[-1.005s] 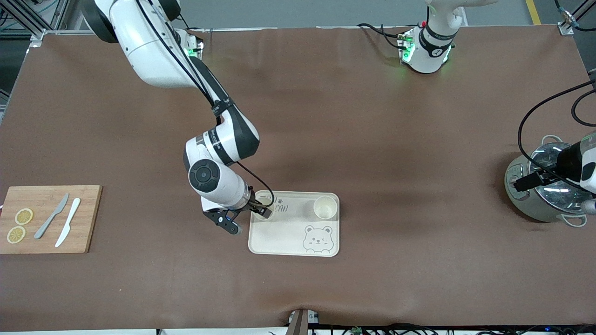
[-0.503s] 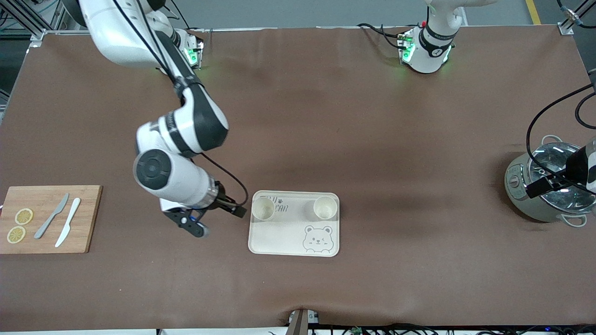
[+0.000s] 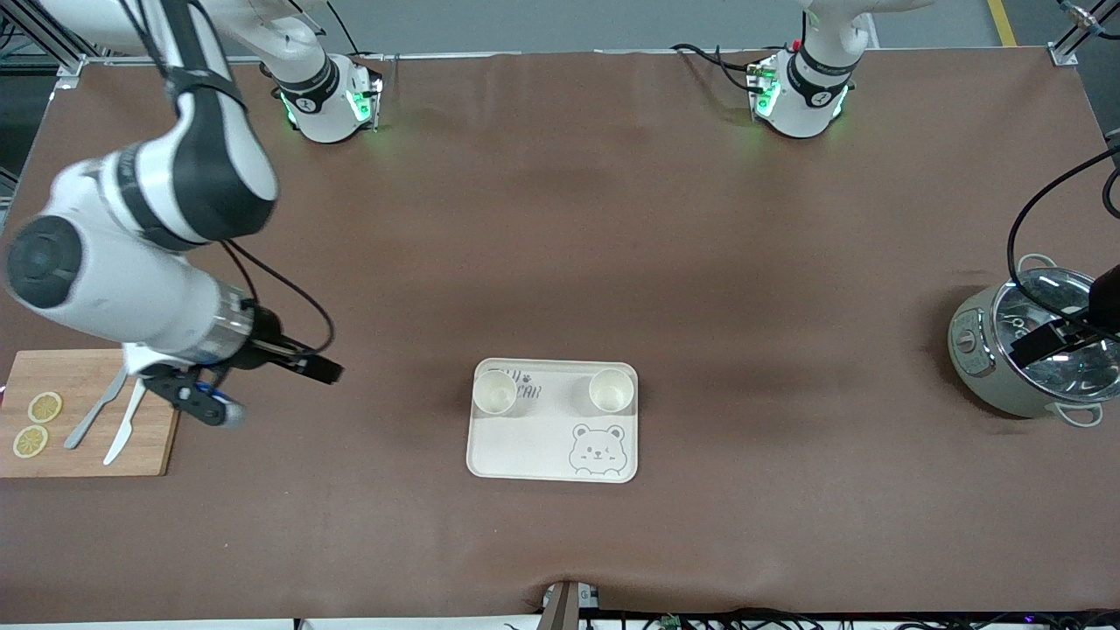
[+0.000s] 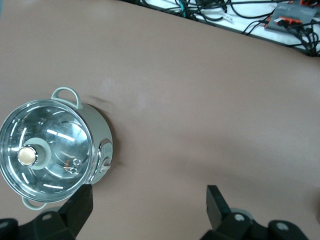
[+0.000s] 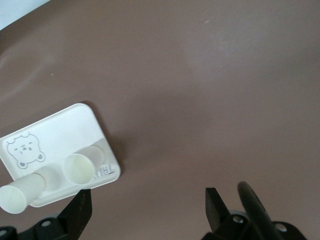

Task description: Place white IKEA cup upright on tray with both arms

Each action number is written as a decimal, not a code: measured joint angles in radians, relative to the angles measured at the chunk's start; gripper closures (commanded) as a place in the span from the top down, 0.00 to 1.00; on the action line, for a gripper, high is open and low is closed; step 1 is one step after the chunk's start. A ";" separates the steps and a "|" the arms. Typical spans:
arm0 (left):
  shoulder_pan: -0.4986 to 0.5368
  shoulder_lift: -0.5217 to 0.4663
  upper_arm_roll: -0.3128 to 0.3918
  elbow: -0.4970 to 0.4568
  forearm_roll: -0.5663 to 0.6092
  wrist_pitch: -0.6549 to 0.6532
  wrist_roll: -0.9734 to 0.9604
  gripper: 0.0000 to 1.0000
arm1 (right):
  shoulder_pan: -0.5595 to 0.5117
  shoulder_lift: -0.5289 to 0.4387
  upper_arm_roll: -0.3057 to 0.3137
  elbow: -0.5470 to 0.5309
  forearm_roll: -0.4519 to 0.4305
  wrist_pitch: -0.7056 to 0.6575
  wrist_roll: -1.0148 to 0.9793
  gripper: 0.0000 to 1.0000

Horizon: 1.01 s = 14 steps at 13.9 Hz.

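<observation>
The cream bear tray [image 3: 538, 446] lies near the table's middle. Two white cups stand upright on it: one [image 3: 494, 392] toward the right arm's end, one [image 3: 611, 390] toward the left arm's end. The right wrist view shows the tray [image 5: 55, 132] and both cups [image 5: 80, 168] [image 5: 17, 196]. My right gripper [image 3: 267, 391] is open and empty. It hangs over bare table between the tray and the cutting board [image 5: 147, 200]. My left gripper [image 4: 148, 196] is open and empty, over the table beside the pot.
A wooden cutting board [image 3: 79, 372] with lemon slices [image 3: 44, 407] and two knives [image 3: 98, 405] lies at the right arm's end. A steel pot with a glass lid [image 3: 989, 376] stands at the left arm's end; it also shows in the left wrist view [image 4: 47, 152].
My right gripper let go of the cup on the tray and drew away toward the cutting board, rising. My left gripper shifted slightly outward over the pot.
</observation>
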 measured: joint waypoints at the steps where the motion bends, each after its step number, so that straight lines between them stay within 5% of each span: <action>1: 0.000 -0.008 0.000 0.000 0.000 0.000 0.002 1.00 | -0.030 -0.039 0.000 -0.036 -0.001 -0.002 -0.049 1.00; 6: -0.001 -0.069 -0.006 0.001 0.000 -0.014 0.013 1.00 | -0.127 -0.209 0.000 -0.157 -0.081 -0.040 -0.300 1.00; 14: -0.049 -0.235 -0.002 -0.071 -0.002 -0.204 0.063 1.00 | -0.229 -0.365 0.000 -0.172 -0.144 -0.194 -0.644 1.00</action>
